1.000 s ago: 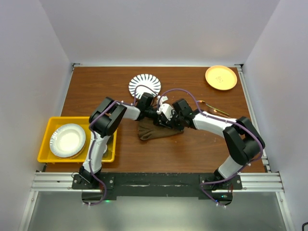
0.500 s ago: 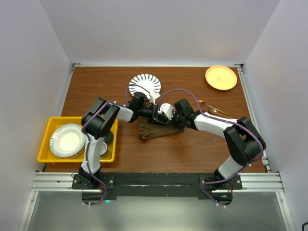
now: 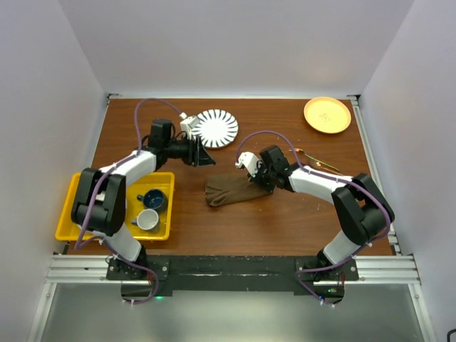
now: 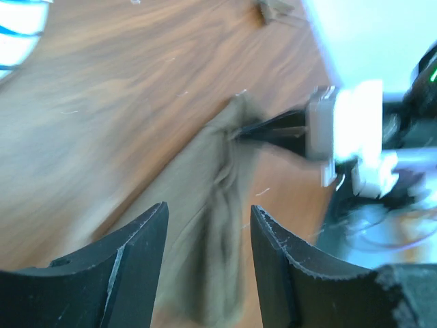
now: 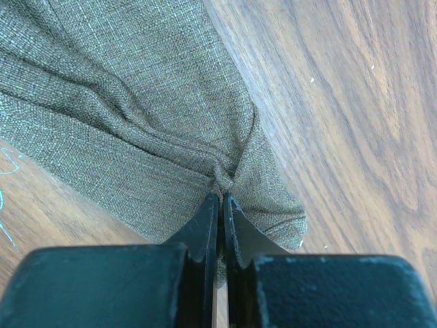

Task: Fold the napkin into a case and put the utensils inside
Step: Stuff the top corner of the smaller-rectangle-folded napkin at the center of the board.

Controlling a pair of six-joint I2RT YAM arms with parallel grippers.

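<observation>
L gripper [image 3: 206, 158] now off napkin [image 3: 231, 192], jaws apart & empty, up-left of it; R gripper [image 5: 220, 198] keeps pinching napkin's right end, so fold prob. being pinned.

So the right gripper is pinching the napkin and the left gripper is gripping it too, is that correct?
Not quite: the right gripper is pinching the napkin, but the left gripper is open and off the cloth, as the left wrist view shows.

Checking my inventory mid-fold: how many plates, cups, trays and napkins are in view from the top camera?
Plates: 2, the striped plate and the orange plate
Cups: 2, the blue cup and the pale cup
Trays: 1, the yellow tray, holding both cups
Napkins: 1, the napkin
Total: 6
</observation>
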